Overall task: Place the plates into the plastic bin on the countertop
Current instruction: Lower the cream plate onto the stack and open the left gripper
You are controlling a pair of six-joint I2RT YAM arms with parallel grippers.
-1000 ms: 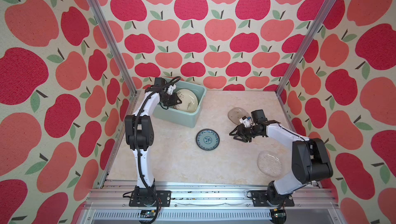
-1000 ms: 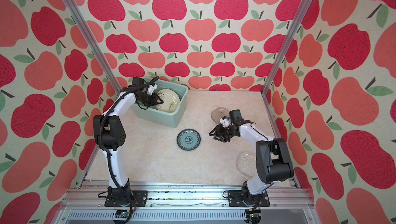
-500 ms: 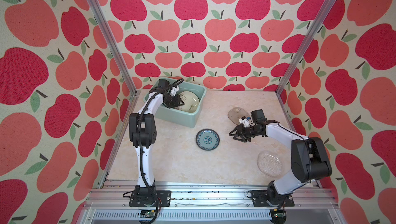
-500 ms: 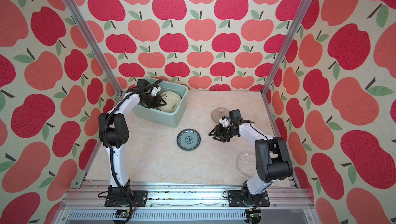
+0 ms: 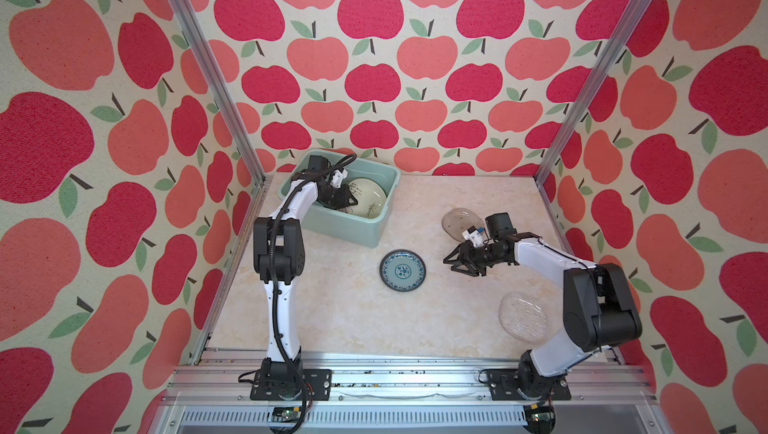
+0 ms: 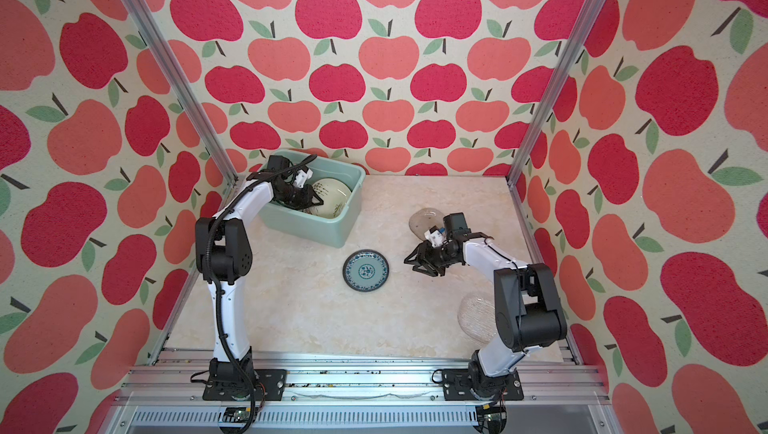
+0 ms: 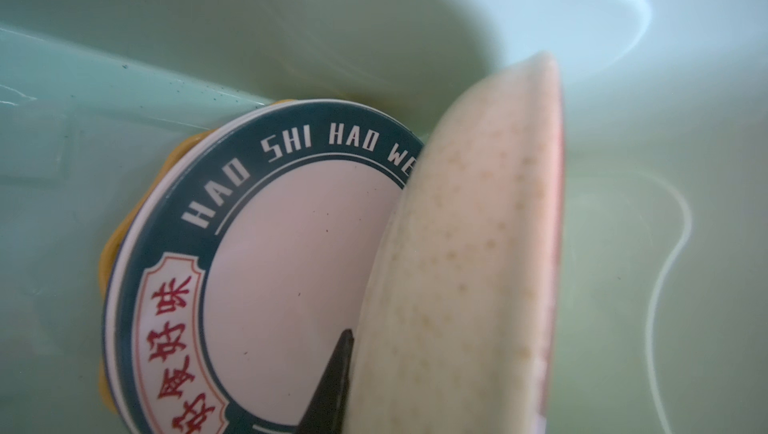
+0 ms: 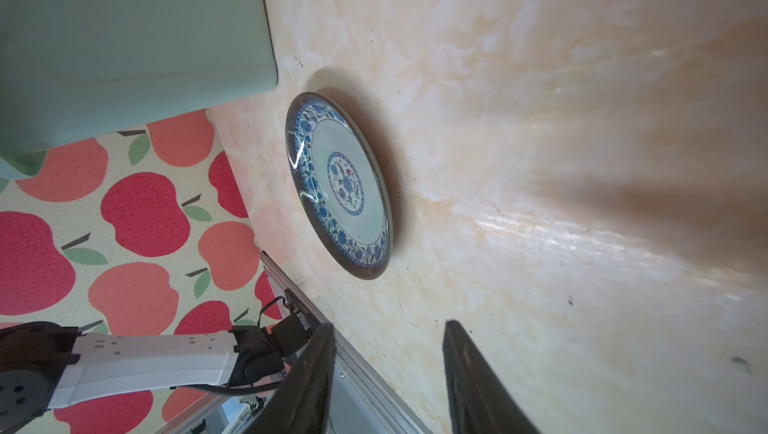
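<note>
The left gripper (image 5: 345, 202) has swung deeper into the bin (image 5: 345, 230), pinching the tilted cream plate (image 5: 372, 193) above one lettered plate (image 7: 291, 245) and one yellow plate (image 7: 109, 245). On the countertop (image 5: 345, 311) lie one teal plate (image 5: 402, 270) and two glass plates (image 5: 457, 222) (image 5: 521, 315). The right gripper (image 5: 455, 262) is spread, empty, near the teal plate.

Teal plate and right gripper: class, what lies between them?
Nothing but bare countertop lies between the teal plate and right gripper, in both top views.
</note>
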